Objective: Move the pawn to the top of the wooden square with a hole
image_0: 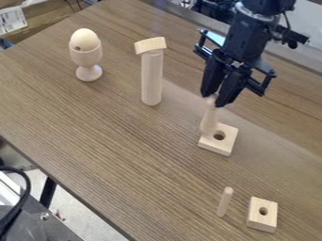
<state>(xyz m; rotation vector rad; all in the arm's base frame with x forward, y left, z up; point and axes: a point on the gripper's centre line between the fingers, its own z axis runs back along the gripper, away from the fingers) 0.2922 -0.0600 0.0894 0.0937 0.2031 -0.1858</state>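
Near square: a holed wooden block (262,214) at the lower right of the frame, nearest the camera among the wooden pieces.
Peg: a thin stick (224,202) standing just left of that block, apart from it.
Pawn: the slim, pale pawn (208,120) is right of centre, its head at the gripper (215,99) and its foot by the upper-left side of the square (217,146).
Gripper: closed on the pawn's head, pointing down from the upper right.
Long axis: the pawn looks roughly upright, hanging below the fingertips; I cannot tell whether its foot touches the square.
Hole: the dark opening (219,135) lies to the lower right of the pawn's foot in the frame. The coming move likely turns on this offset: a small shift that way, if the pawn is to go over the hole, then a lowering.
Risk: set down where it is, the pawn might catch the square's edge and tip.
Stage: the placing seems near its end, the middle square being the likely target.
Cylinder: a tall post (151,80) at upper centre, with a curved block (150,45) on top.
Egg cup: at the upper left, a cup (87,56) holding an egg (84,38).
Tabletop: brown wood grain (125,141) under all the pieces.
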